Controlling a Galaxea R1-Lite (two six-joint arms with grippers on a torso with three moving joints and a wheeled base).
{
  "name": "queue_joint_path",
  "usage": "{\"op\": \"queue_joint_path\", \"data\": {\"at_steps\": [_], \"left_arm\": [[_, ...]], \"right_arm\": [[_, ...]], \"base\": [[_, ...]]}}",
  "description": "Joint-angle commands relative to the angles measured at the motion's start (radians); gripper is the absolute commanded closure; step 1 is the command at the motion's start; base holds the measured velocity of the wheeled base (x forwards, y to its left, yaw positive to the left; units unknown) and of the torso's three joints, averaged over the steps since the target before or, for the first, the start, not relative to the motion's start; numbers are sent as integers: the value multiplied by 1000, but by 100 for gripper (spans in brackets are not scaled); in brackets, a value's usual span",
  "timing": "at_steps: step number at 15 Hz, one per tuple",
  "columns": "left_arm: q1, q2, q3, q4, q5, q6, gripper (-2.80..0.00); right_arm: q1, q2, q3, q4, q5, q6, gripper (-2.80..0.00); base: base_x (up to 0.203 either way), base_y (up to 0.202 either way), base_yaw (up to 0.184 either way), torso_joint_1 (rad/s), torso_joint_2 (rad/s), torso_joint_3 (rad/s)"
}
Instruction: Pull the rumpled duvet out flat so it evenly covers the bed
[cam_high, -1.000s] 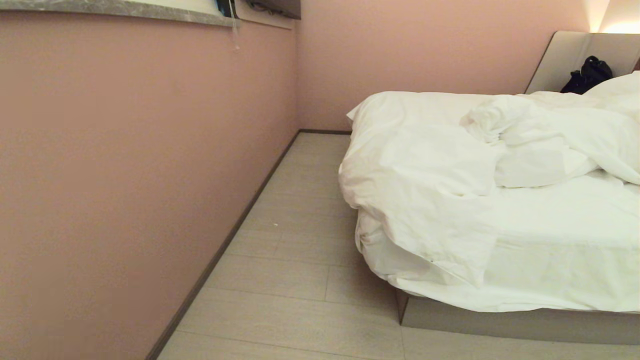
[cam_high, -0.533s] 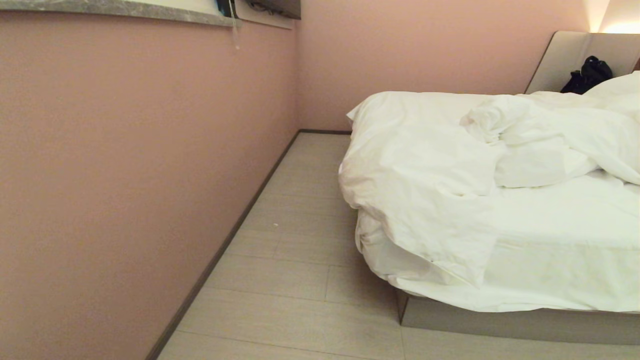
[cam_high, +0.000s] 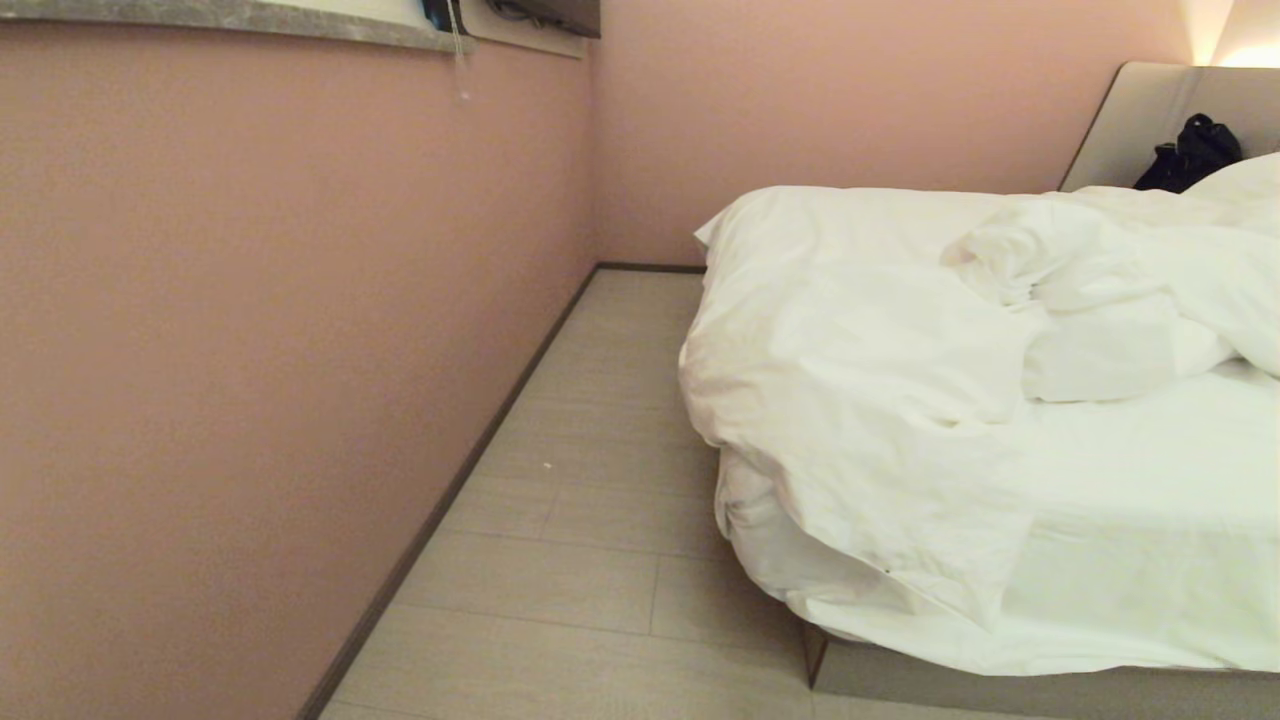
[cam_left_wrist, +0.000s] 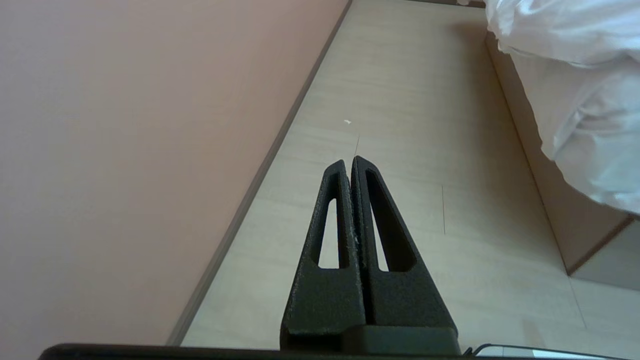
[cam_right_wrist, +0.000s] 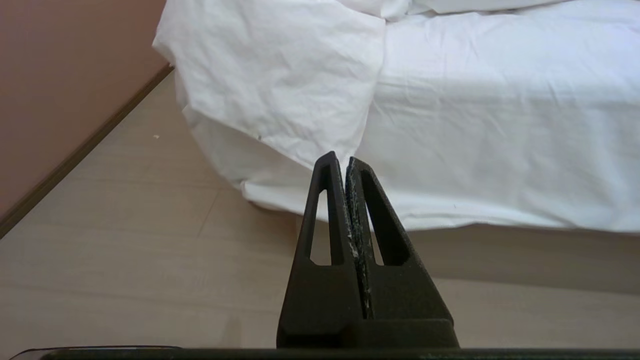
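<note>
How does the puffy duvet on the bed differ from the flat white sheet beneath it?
The duvet is thick and rumpled, heaped in folds; the sheet lies thin and smooth. The duvet is bunched toward the headboard and wall side, one corner hanging over the bed's corner; the sheet lies bare across the near part and drapes down the side. Both are white and finely creased.

Warm, dim indoor light fills the room, with a bright glow (cam_high: 1235, 35) at the top right corner of the head view, above the headboard (cam_high: 1130, 120). The white duvet (cam_high: 880, 380) is nearly washed out there, its folds only softly shaded. In the right wrist view the bed (cam_right_wrist: 500, 245) throws a soft shadow onto the floor (cam_right_wrist: 125, 240), and both wrist views look cooler and paler.
</note>
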Motion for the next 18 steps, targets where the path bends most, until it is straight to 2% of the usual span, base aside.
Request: {"op": "queue_joint_path", "data": {"at_steps": [1,8,18], "left_arm": [[0,0,0,0,1,-1,0],[0,0,0,-1,-4,-1,0],[0,0,0,-1,-4,0,0]], "right_arm": [[0,1,0,-1,0,0,0],[0,1,0,-1,0,0,0],[0,1,0,-1,0,0,0]], "base": [[198,0,0,6,2,3],[188,0,-1,2,4,0],[7,0,1,1,0,-1]]}}
